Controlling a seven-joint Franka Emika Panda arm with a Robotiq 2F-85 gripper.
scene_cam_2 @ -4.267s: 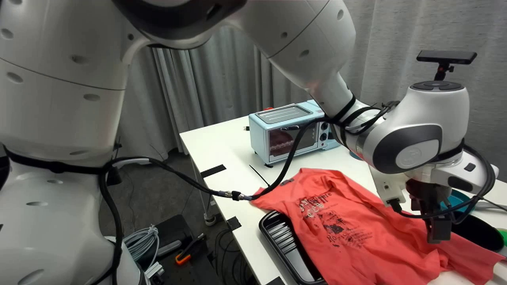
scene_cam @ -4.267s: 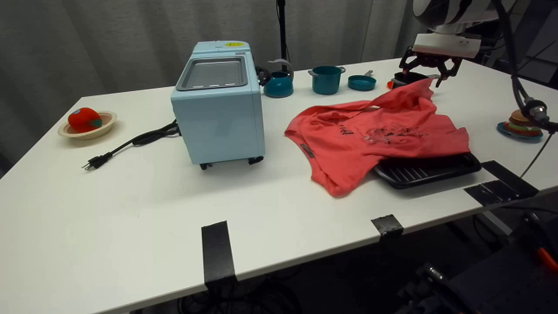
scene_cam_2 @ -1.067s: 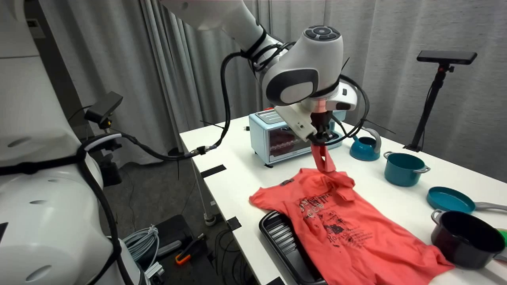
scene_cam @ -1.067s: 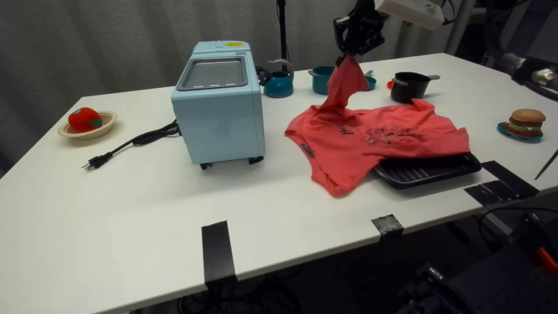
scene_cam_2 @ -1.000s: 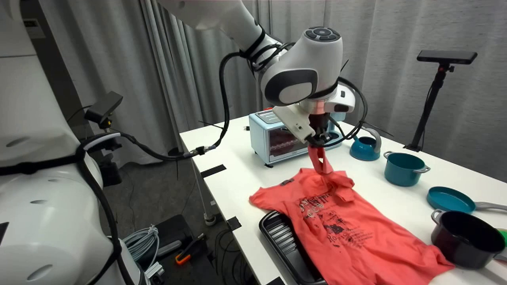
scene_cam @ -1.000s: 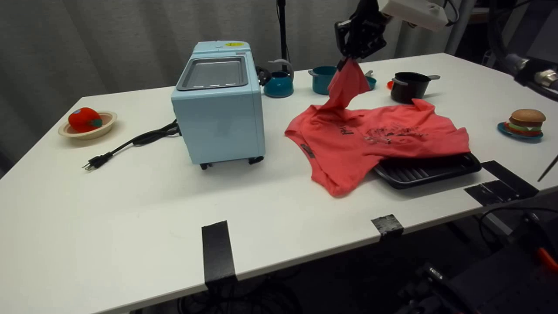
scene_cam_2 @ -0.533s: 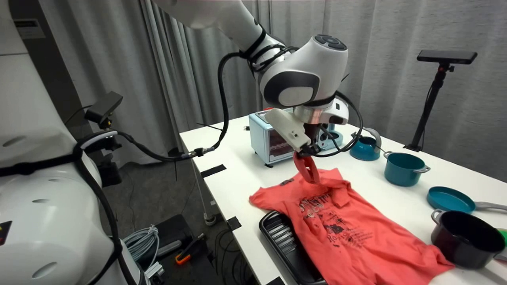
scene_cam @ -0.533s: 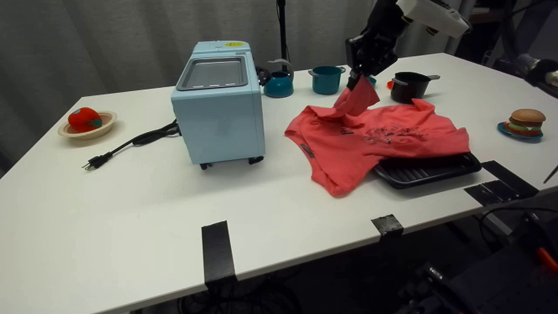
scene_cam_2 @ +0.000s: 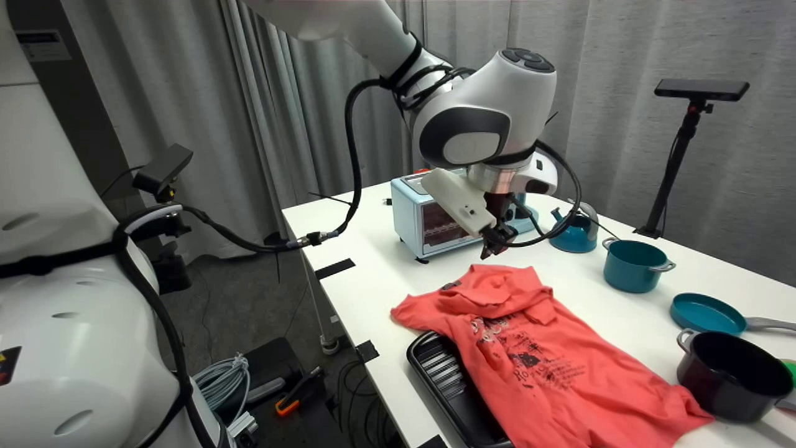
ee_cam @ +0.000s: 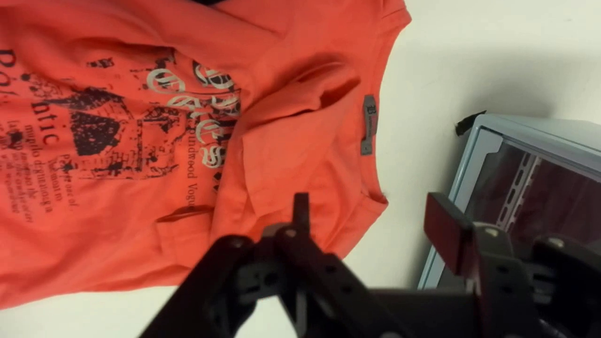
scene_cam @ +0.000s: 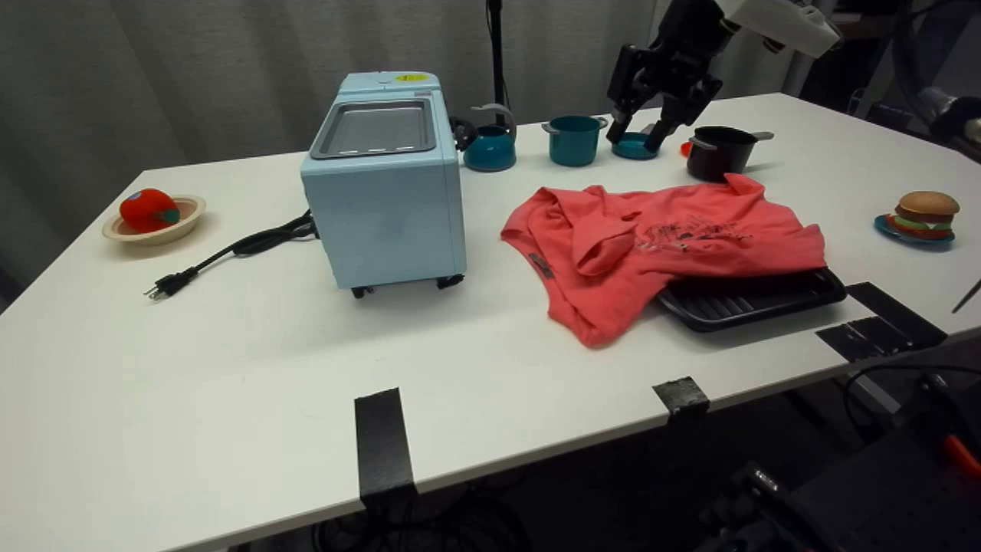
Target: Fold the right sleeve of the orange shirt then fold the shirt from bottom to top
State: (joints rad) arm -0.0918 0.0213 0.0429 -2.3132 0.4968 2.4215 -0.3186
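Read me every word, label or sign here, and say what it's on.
"ntic": shirt
"undwood Vogue": shirt, start blurred
"one of": shirt
Other shirt print: too blurred or ornate
Collar tag: too blurred
Oven sticker, tomato sticker: too small
Wall sign, robot sticker: too blurred

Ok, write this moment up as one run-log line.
tool: open, holding nothing | sleeve: folded inward across upper front of shirt | bottom-to-top fold: not yet done | black tray: partly covered by shirt

Holds the pincer [scene_cam_2: 492, 250] clear above the collar end of the orange shirt [scene_cam_2: 541, 364], folded over there and spread print-up across the tabletop [scene_cam_2: 370, 298], partly covering a black tray [scene_cam_2: 443, 373] and reaching close to a black pot [scene_cam_2: 712, 393].
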